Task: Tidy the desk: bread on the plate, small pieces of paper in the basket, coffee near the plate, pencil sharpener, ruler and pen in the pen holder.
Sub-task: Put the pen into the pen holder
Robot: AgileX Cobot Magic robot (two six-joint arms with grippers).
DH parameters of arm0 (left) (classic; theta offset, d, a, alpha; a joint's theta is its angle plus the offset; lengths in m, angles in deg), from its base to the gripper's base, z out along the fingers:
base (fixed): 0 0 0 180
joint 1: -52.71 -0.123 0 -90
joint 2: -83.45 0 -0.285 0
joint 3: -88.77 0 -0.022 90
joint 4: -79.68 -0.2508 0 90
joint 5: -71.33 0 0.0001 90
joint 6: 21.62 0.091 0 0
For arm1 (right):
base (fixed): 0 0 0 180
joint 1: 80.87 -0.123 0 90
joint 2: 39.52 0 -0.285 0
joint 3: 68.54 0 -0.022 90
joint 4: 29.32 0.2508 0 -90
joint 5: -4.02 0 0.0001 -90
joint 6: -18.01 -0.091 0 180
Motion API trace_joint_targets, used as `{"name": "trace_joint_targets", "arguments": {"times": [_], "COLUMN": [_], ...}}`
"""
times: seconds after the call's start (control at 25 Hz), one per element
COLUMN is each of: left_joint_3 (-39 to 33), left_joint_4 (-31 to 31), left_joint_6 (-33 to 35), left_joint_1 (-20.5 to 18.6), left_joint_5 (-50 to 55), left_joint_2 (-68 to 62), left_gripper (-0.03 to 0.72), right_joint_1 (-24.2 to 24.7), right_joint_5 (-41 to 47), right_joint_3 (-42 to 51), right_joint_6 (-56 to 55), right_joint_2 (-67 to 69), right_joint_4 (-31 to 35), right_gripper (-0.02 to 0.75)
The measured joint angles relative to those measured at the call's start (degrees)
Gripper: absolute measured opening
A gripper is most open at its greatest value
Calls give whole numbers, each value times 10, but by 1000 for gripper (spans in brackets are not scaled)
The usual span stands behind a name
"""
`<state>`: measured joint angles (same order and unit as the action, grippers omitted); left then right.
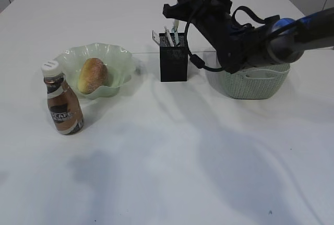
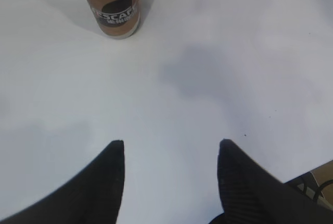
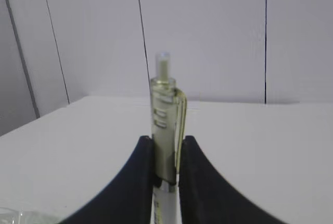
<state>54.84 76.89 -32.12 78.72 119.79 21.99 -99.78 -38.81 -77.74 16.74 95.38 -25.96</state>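
Observation:
My right gripper point(image 1: 180, 3) hangs over the black mesh pen holder point(image 1: 173, 58), shut on an upright pen point(image 3: 165, 120) whose lower end point(image 1: 176, 25) points down into the holder. A clear ruler point(image 1: 156, 37) and other sticks stand in the holder. The bread point(image 1: 93, 75) lies on the pale green plate point(image 1: 117, 58). The coffee point(image 1: 62, 105) stands just in front of the plate, also at the top of the left wrist view point(image 2: 113, 5). My left gripper point(image 2: 171, 143) is open over the bare desk point(image 2: 208, 52). The pencil sharpener and small pieces of paper are out of view.
The pale green basket point(image 1: 258, 84) stands right of the pen holder, its back half hidden by my right arm point(image 1: 245, 42). My left arm does not show in the exterior view. White desk point(image 1: 182, 152) stretches across the front.

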Motion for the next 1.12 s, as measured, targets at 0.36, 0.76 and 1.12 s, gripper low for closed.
{"name": "trace_joint_targets", "arguments": {"times": [0.36, 0.76, 1.12], "left_joint_3": [0, 0, 0], "left_joint_4": [-2, -5, -5], "left_joint_6": [0, 0, 0], "left_joint_1": [0, 0, 0], "left_joint_5": [0, 0, 0], "left_joint_2": [0, 0, 0], "left_gripper": [401, 402, 401], "right_joint_1": [0, 0, 0], "right_joint_5": [19, 27, 30], "right_joint_3": [-6, -7, -7], "right_joint_6": [0, 0, -2], "right_joint_2": [41, 44, 44], "right_joint_4": [-1, -1, -1], "right_gripper": [100, 121, 349]}}
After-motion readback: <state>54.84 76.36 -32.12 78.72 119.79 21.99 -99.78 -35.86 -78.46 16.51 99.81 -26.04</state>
